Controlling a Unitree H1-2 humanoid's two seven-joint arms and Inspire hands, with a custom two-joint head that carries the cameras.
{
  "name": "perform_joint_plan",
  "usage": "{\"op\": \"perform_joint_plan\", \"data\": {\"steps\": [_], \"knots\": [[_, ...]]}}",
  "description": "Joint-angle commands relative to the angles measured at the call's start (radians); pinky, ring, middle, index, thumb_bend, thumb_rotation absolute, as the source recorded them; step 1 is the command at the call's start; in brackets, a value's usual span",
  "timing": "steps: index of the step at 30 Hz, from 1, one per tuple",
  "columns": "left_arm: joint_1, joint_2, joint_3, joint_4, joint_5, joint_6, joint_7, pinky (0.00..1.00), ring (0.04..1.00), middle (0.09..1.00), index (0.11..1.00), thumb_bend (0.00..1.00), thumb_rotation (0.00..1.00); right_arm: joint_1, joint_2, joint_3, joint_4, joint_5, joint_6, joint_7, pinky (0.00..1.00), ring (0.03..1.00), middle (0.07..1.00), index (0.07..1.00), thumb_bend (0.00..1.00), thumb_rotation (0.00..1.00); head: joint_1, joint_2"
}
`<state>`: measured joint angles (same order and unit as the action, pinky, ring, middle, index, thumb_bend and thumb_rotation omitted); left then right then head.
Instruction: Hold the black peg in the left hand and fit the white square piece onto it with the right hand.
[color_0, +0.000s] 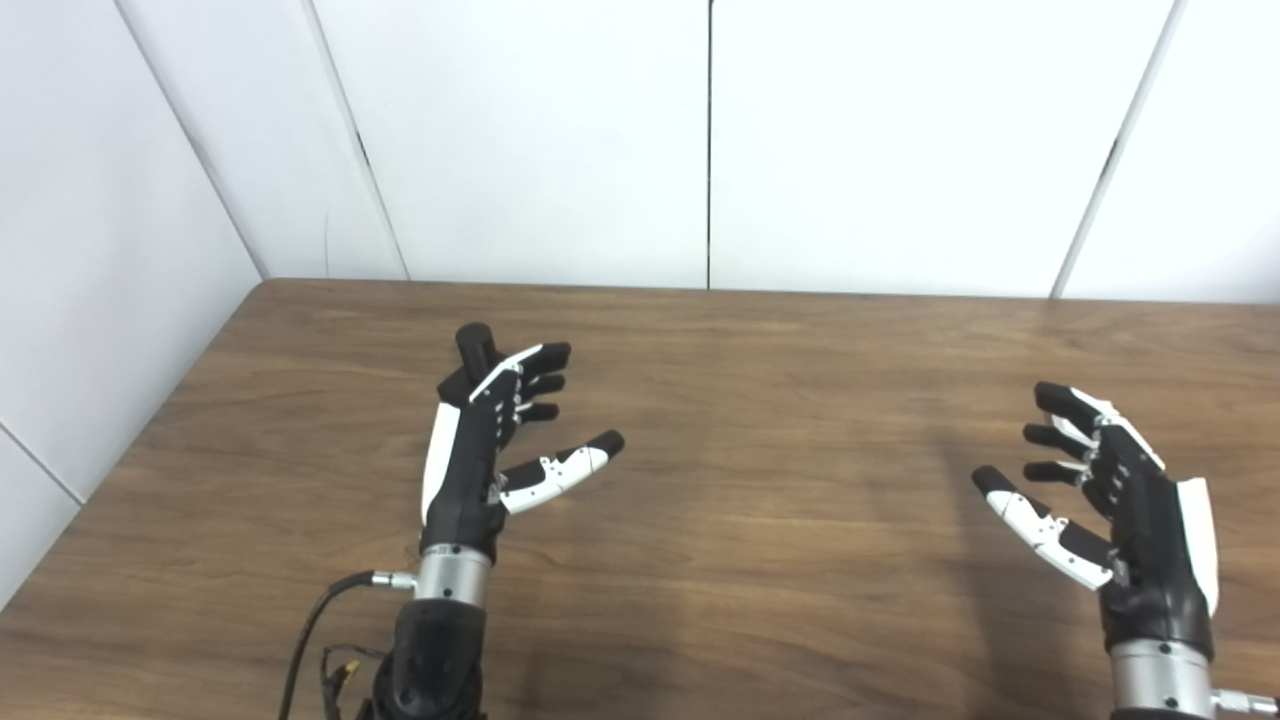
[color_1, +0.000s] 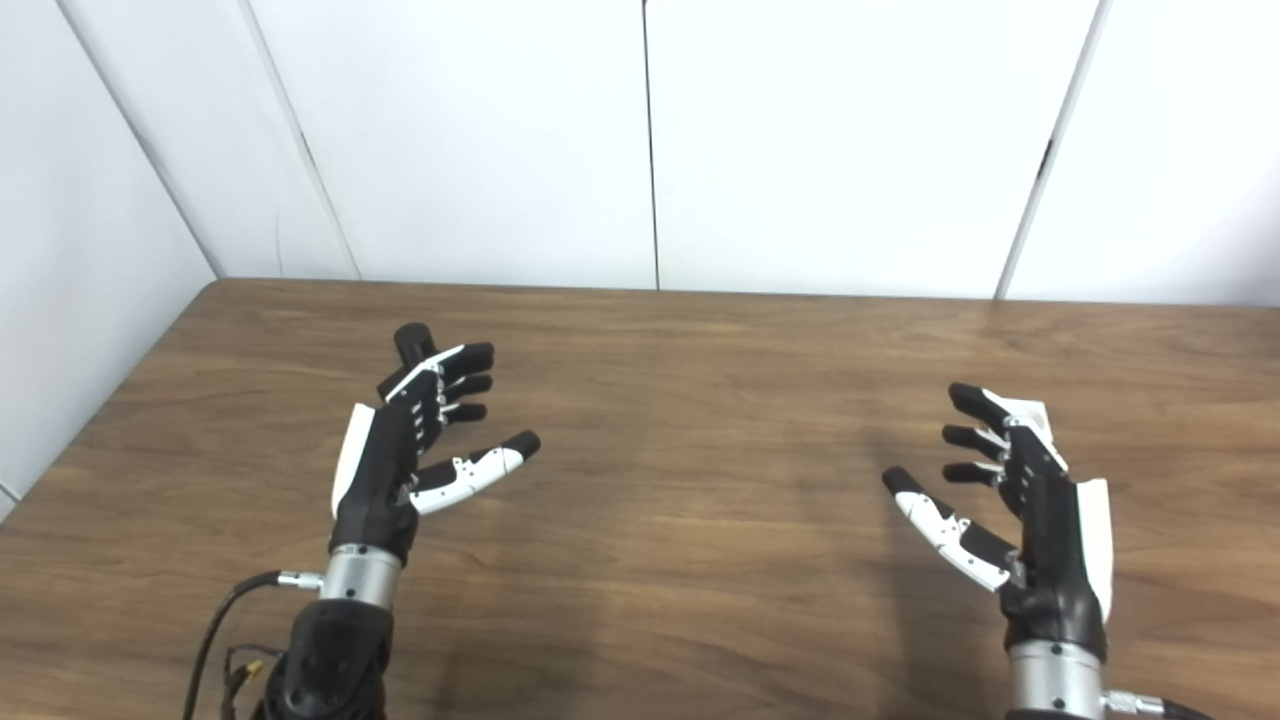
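One peg is seen, black, standing upright on the counter just beyond the knuckles of the left hand. Its long axis is vertical; its lower part is hidden behind that hand, so whether the fingers touch it cannot be told.

The left hand is held open, fingers spread, thumb out to the side, nothing gripped. It is by far the nearer hand to the peg, which lies straight ahead of it and slightly to its outer side.

The right hand is held open as well, palm turned inward, nothing gripped, well apart from the peg on the far side of the counter.

One white piece appears to sit just behind the right hand's fingers, seen only in the right eye view; it may be the square piece, but it is largely hidden.

Count: pegs, one; white pieces, one at most; hands, two.

Judged: neither grasp is yet made. The left hand's reach forward around the peg comes first.
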<state>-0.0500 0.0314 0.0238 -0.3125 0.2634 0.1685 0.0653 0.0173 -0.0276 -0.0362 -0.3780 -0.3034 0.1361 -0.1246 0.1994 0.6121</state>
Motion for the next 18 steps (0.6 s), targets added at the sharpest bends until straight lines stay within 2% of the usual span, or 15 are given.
{"op": "perform_joint_plan", "data": {"steps": [1, 6, 9, 12, 18], "knots": [[-0.043, 0.019, 0.003, -0.026, 0.037, -0.013, 0.017, 0.69, 0.79, 0.815, 0.75, 0.74, 0.12, -0.019, 0.003, -0.003, -0.043, 0.002, -0.016, -0.003, 0.58, 0.722, 0.8, 0.756, 0.62, 0.13, 0.001, 0.001], [-0.066, 0.04, 0.007, -0.003, 0.112, -0.007, 0.043, 0.66, 0.782, 0.799, 0.736, 0.74, 0.12, -0.017, 0.003, -0.003, -0.043, -0.002, -0.02, -0.005, 0.57, 0.721, 0.799, 0.755, 0.62, 0.12, -0.001, 0.004], [-0.081, 0.056, 0.002, 0.007, 0.174, 0.008, 0.05, 0.71, 0.784, 0.782, 0.737, 0.73, 0.14, -0.015, 0.003, -0.001, -0.047, -0.002, -0.018, -0.003, 0.57, 0.725, 0.802, 0.754, 0.62, 0.12, 0.0, 0.005], [-0.102, 0.063, 0.007, -0.001, 0.205, 0.043, 0.049, 0.79, 0.818, 0.803, 0.743, 0.73, 0.14, -0.013, 0.002, -0.002, -0.05, -0.009, -0.014, -0.005, 0.57, 0.721, 0.797, 0.755, 0.62, 0.15, 0.001, 0.005], [-0.141, 0.09, 0.007, -0.003, 0.264, 0.088, 0.044, 0.77, 0.833, 0.824, 0.761, 0.75, 0.17, -0.014, 0.005, -0.002, -0.054, -0.011, -0.007, -0.005, 0.56, 0.717, 0.797, 0.752, 0.61, 0.14, 0.005, 0.005]]}}
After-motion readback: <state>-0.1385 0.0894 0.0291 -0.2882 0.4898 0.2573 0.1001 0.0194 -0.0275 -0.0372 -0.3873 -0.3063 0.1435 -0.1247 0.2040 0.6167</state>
